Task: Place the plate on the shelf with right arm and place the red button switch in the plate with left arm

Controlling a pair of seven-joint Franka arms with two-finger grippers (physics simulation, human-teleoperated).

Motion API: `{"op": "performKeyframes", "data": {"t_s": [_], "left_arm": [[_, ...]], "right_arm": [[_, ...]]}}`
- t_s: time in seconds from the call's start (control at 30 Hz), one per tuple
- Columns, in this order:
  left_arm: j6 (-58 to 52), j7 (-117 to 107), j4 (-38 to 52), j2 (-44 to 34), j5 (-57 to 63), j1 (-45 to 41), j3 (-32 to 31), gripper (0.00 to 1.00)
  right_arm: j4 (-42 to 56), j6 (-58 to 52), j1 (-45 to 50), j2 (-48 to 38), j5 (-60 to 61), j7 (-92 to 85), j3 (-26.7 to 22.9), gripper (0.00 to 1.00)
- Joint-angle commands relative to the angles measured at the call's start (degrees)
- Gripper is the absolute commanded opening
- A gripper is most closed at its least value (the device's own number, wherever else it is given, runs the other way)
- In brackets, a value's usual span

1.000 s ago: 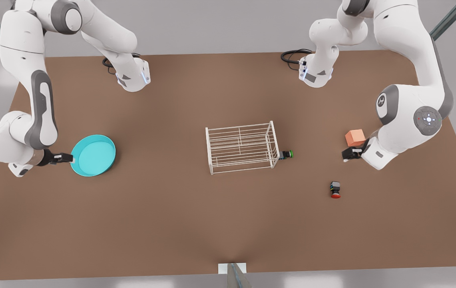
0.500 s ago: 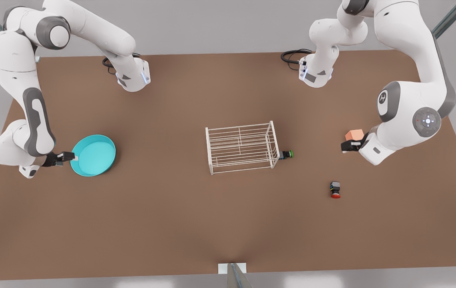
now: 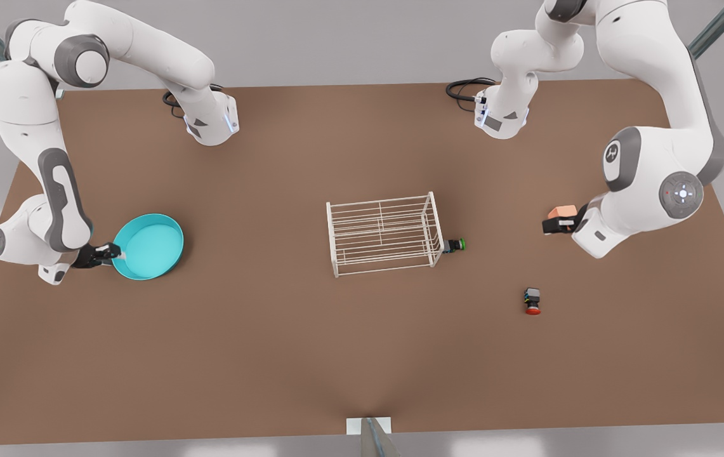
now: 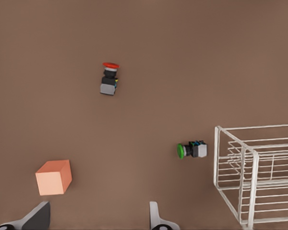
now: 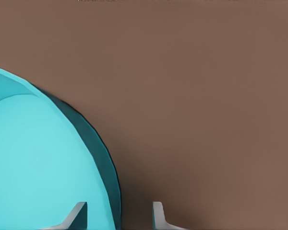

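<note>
The turquoise plate (image 3: 149, 247) lies on the table at the front view's left. My right gripper (image 3: 110, 254) is open at its outer edge. In the right wrist view the gripper (image 5: 117, 218) has one finger on each side of the plate's (image 5: 38, 163) rim. The white wire shelf (image 3: 382, 233) stands mid-table. The red button switch (image 3: 532, 301) lies on its side towards the front view's right. My left gripper (image 3: 557, 225) hovers open above the orange cube, away from the red button switch (image 4: 109, 80). The shelf's end frame (image 4: 252, 182) is seen from the left gripper (image 4: 96, 220).
A green-capped switch (image 3: 455, 245) lies against the shelf's end on the front view's right, seen too at the wrist (image 4: 192, 150). An orange cube (image 3: 563, 211) sits under my left gripper (image 4: 54, 177). Both arm bases stand at the table's far edge.
My right gripper has edged in onto the plate's rim. My left gripper has drifted towards the table's far side, over the orange cube. Plate and switches have not moved.
</note>
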Motion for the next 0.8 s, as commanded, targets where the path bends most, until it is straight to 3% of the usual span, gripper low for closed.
{"op": "performKeyframes", "data": {"t_s": [0.0,0.03,0.1,0.27,0.47,0.57,0.67,0.77], "left_arm": [[-1.2,-1.9,0.1,-0.1,0.0,-0.5,-0.2,1.0],[-1.0,-2.1,0.5,0.0,0.2,-0.7,-0.3,1.0],[-0.9,-2.1,0.4,0.0,0.2,-0.7,-0.4,1.0],[-0.8,-2.1,0.7,0.1,0.1,-0.7,-0.5,1.0],[3.2,-2.1,0.6,0.9,0.4,-1.2,-0.7,1.0],[2.5,-2.0,0.2,-0.4,0.3,-1.2,-0.9,1.0],[11.6,-1.6,-1.3,2.4,0.8,-0.3,-0.7,1.0],[12.3,-1.5,-0.8,3.5,0.8,-0.3,-0.5,1.0]], "right_arm": [[0.0,0.8,0.0,0.0,0.1,-5.7,0.0,0.56],[0.0,0.6,0.1,0.0,0.2,-5.7,0.0,0.5],[0.0,0.4,0.3,-0.1,0.2,-5.6,0.0,0.47],[-0.1,0.5,0.8,-0.1,0.3,-4.9,0.2,0.47],[-0.2,0.3,0.9,-0.3,0.2,-5.5,0.2,0.23],[-0.1,-0.2,0.9,-0.6,0.2,-5.6,0.3,0.2],[-0.1,-1.2,0.8,-1.3,0.2,-5.8,0.6,0.19],[-0.1,-2.4,0.8,-1.7,0.2,-5.9,0.7,0.17]]}}
